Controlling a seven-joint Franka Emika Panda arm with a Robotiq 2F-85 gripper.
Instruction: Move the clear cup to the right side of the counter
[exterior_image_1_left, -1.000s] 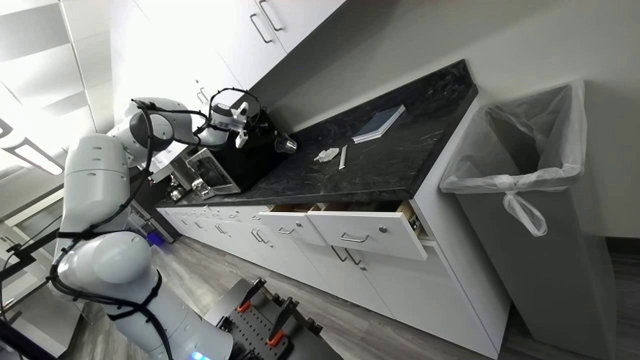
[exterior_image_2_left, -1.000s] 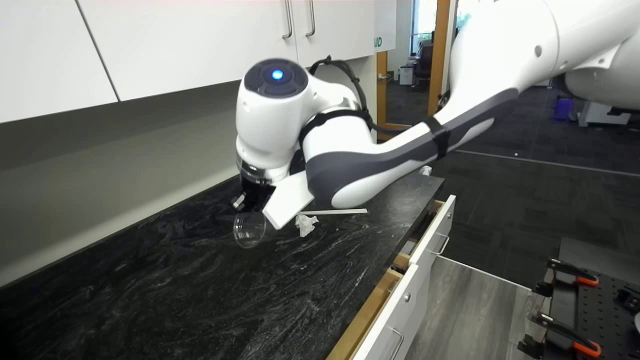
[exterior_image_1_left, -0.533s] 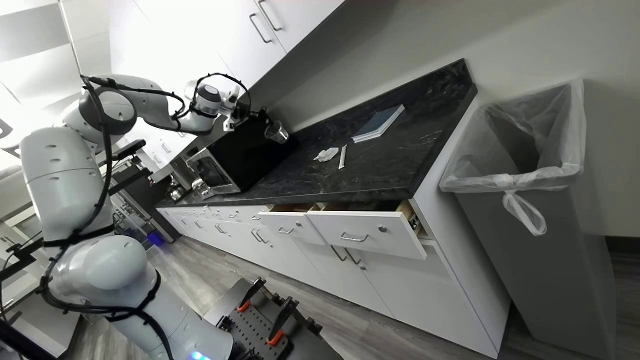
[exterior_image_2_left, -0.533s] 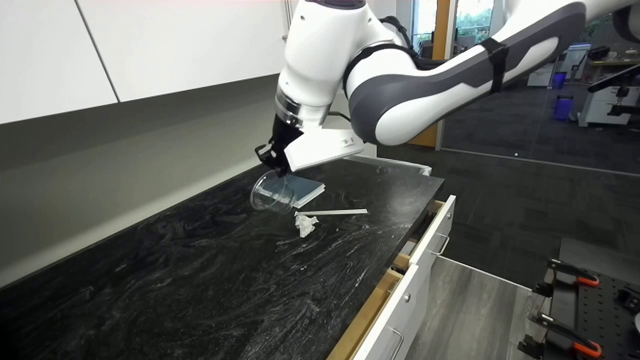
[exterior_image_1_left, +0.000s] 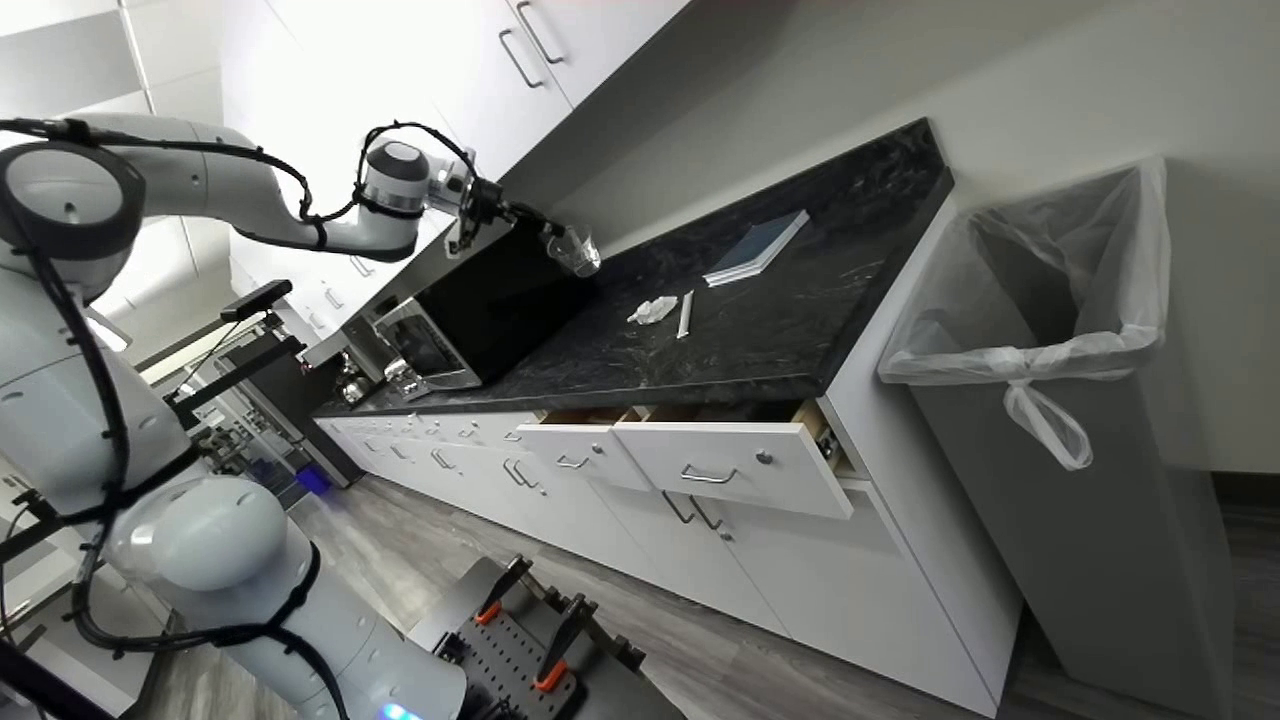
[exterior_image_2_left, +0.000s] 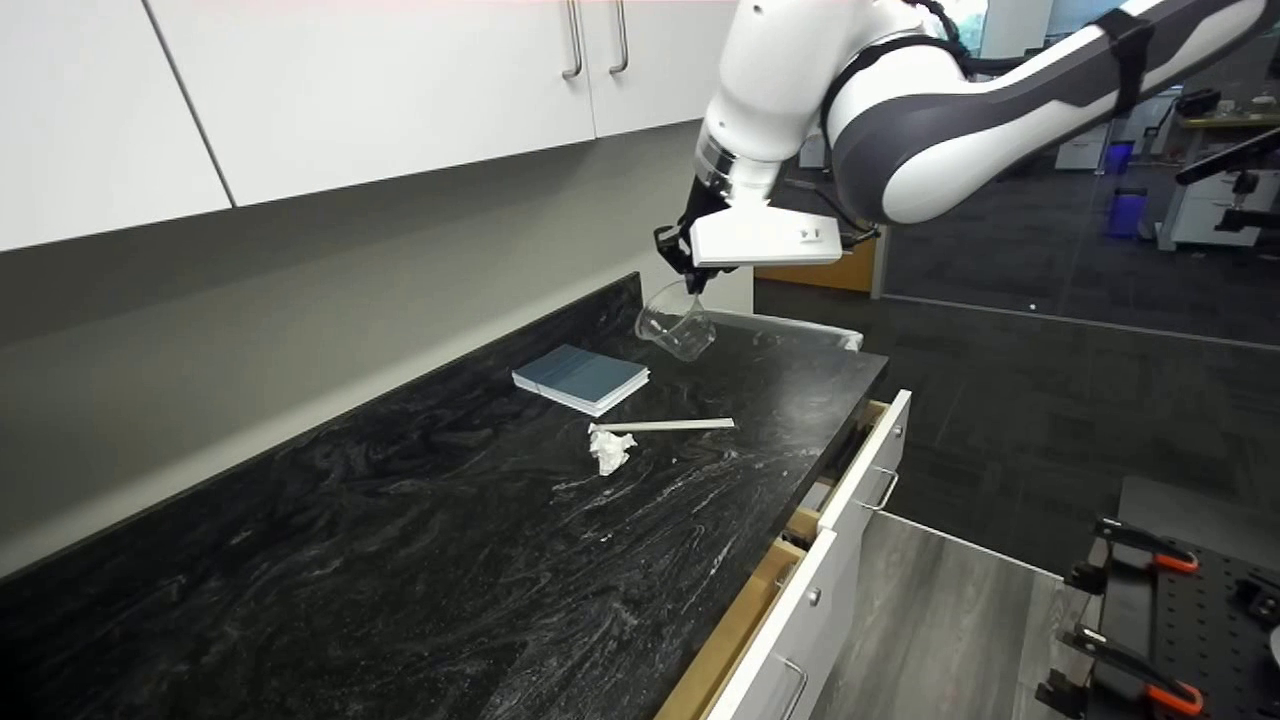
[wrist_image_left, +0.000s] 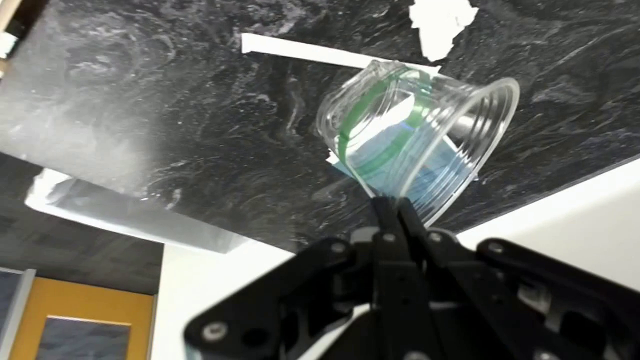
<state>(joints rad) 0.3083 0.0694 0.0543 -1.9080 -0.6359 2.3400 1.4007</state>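
The clear cup (exterior_image_2_left: 677, 322) is see-through, tilted on its side, and hangs above the black counter (exterior_image_2_left: 450, 540). It also shows in an exterior view (exterior_image_1_left: 574, 252). My gripper (exterior_image_2_left: 690, 280) is shut on the cup's wall near the rim. In the wrist view the fingertips (wrist_image_left: 392, 204) pinch the rim edge of the cup (wrist_image_left: 385, 115), its mouth pointing to the lower right. A green band shows around the cup near its base. My gripper also shows in an exterior view (exterior_image_1_left: 553, 230).
A blue book (exterior_image_2_left: 582, 378), a white strip (exterior_image_2_left: 665, 425) and crumpled white paper (exterior_image_2_left: 610, 450) lie on the counter. Two drawers (exterior_image_1_left: 735, 465) stand pulled open along its front. A lined bin (exterior_image_1_left: 1060, 430) stands at the counter's end. A dark microwave (exterior_image_1_left: 500, 310) and upper cabinets (exterior_image_2_left: 380, 90) are nearby.
The arm has carried the cup higher and along the counter, towards the end by the bin. The grip on the cup stays. Book, strip and paper have not moved.
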